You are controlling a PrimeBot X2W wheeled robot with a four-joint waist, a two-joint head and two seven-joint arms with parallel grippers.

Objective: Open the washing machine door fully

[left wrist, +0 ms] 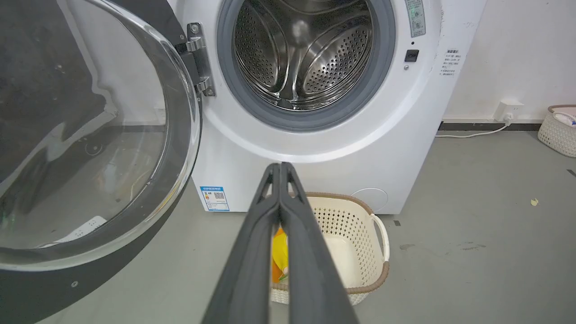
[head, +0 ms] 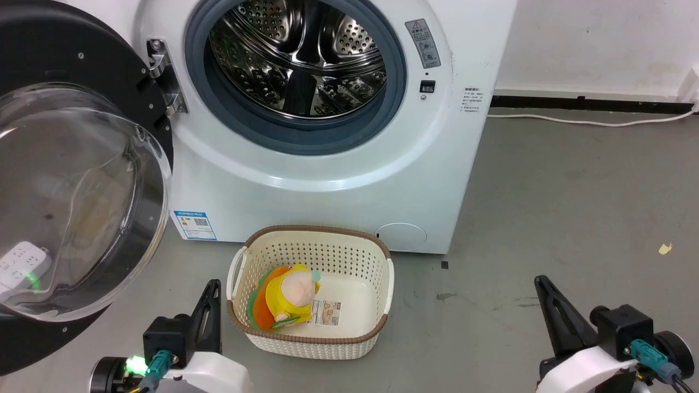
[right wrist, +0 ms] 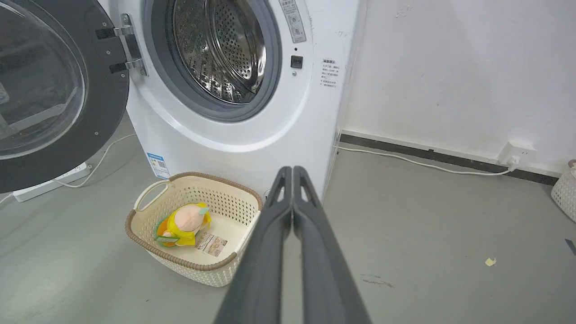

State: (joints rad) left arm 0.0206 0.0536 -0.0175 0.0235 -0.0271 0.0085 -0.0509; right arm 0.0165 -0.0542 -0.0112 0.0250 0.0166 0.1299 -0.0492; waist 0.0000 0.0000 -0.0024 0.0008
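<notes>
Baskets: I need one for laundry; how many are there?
2. One basket sits before the washing machine, holding a toy; a second basket stands by the wall, far right, partly cut off.

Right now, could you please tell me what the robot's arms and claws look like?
The left claw and right claw each have two long dark grey fingers tapering to a point, with slotted cut-outs near the tips. Each sits on a black block and a rounded white wrist shell, with a teal cable plug. A green light glows beside the left plug.

The washing machine door (head: pixel 76 180) stands wide open, drum (head: pixel 300 60) exposed.
</notes>
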